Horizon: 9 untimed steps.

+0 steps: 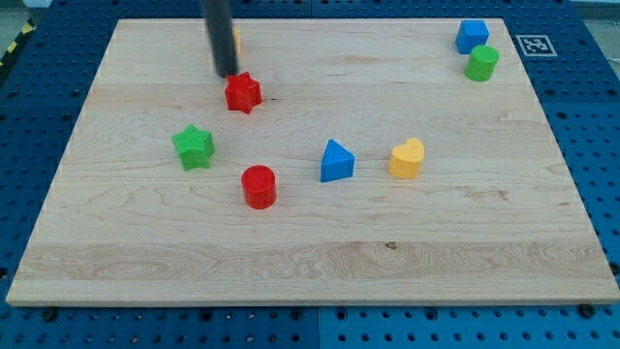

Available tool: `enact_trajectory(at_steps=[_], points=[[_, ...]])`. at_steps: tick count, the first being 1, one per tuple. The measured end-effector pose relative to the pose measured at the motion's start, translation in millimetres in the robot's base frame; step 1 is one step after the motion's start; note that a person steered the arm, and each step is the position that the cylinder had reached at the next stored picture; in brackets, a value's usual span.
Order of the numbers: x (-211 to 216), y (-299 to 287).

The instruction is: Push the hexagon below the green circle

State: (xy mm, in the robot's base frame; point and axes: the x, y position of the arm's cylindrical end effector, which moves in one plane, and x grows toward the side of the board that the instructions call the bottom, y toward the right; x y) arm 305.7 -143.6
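Observation:
The green circle (481, 63) stands near the view's top right corner of the wooden board (320, 262), just below a blue block (472, 36). My tip (227, 74) is near the top left, just up-left of a red star (243, 93), close to it or touching it. A yellow block (236, 42) shows only as a sliver behind the rod, so its shape cannot be made out. No hexagon can be made out among the other blocks.
A green star (194, 146) lies at mid-left. A red cylinder (259, 186), a blue triangle (336, 161) and a yellow heart (407, 158) lie across the middle. Blue pegboard (581, 145) surrounds the board.

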Motion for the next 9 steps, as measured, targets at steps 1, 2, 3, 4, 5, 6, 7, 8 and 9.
enact_trajectory(at_steps=[1, 2, 3, 4, 5, 6, 7, 8, 9], points=[[-7, -58], [-47, -62], [-66, -50], [-75, -20], [-75, 10], [-69, 30], [-52, 31], [-37, 31], [-26, 31]])
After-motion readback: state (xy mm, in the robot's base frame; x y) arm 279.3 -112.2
